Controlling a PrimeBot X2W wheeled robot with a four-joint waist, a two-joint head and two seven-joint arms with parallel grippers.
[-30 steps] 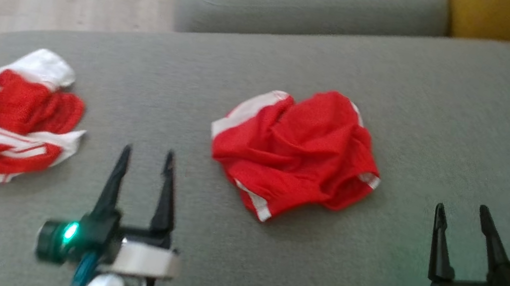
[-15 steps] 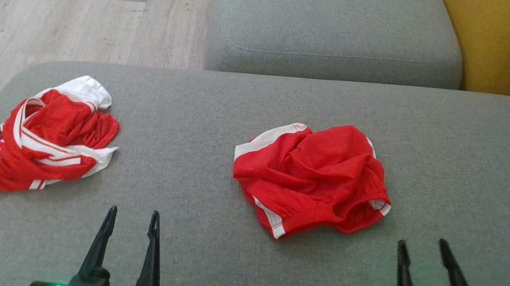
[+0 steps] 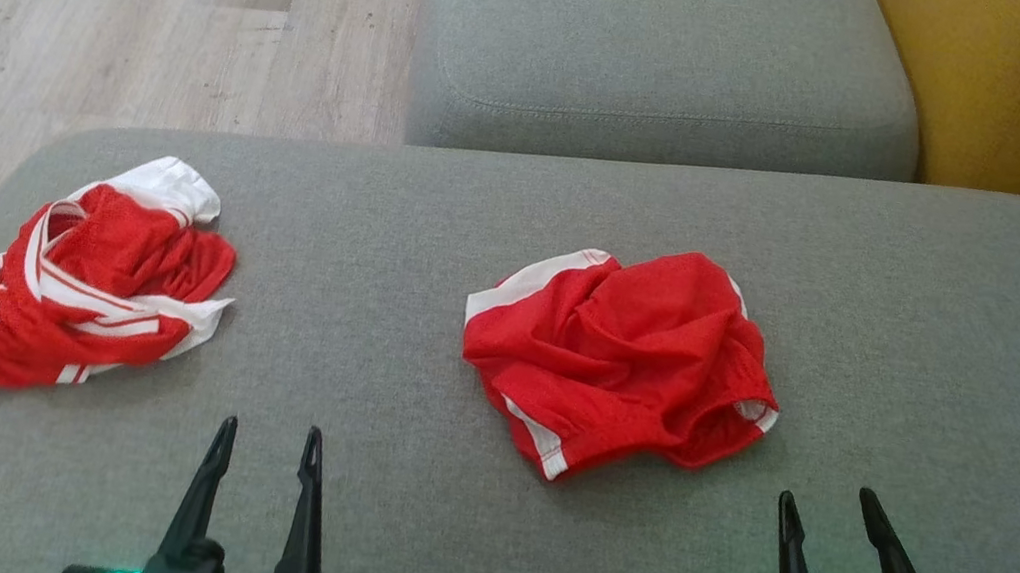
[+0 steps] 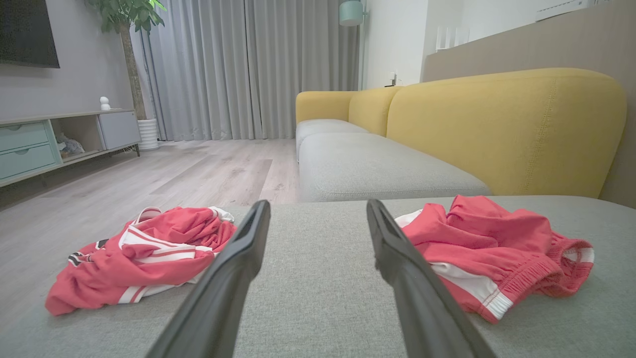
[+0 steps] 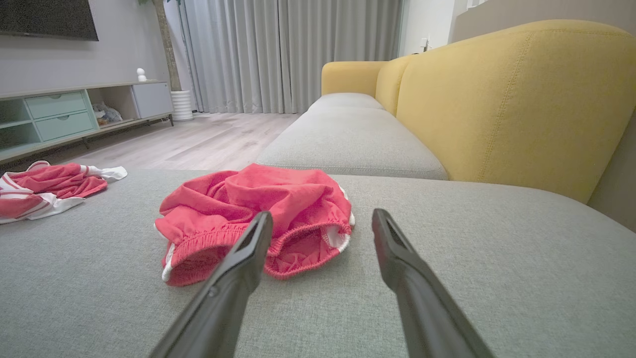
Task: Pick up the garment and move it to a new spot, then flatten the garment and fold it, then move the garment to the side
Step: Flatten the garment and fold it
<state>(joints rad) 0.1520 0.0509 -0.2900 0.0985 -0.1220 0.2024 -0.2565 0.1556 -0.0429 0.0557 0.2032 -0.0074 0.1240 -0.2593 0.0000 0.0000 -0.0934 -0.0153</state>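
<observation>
Both tools are released and hold nothing. The left tool (image 3: 269,428) and the right tool (image 3: 825,495) each have their two dark fingers spread apart, pointing forward over the grey sofa cushion (image 3: 920,317). The red shorts (image 3: 621,354), which I take to be the garment meant, lie crumpled on the cushion ahead of the gap between the two tools: forward and to the left of the right tool, forward and well to the right of the left tool. The right tool is the nearer. In the right wrist view the elastic-edged opening of the shorts sits just ahead of the finger on that view's left (image 5: 243,263), while from the left tool the shorts lie off to the right, past its right finger. The heap is wider than it is deep, with its long axis running crosswise to both tools' fingers and a white-trimmed corner turned back toward the space between them. A red-and-white jersey (image 3: 86,284) lies forward and to the left of the left tool, well apart from the shorts. In my judgement the pick calls for the right tool to reach forward and slightly leftward onto the near right edge.
</observation>
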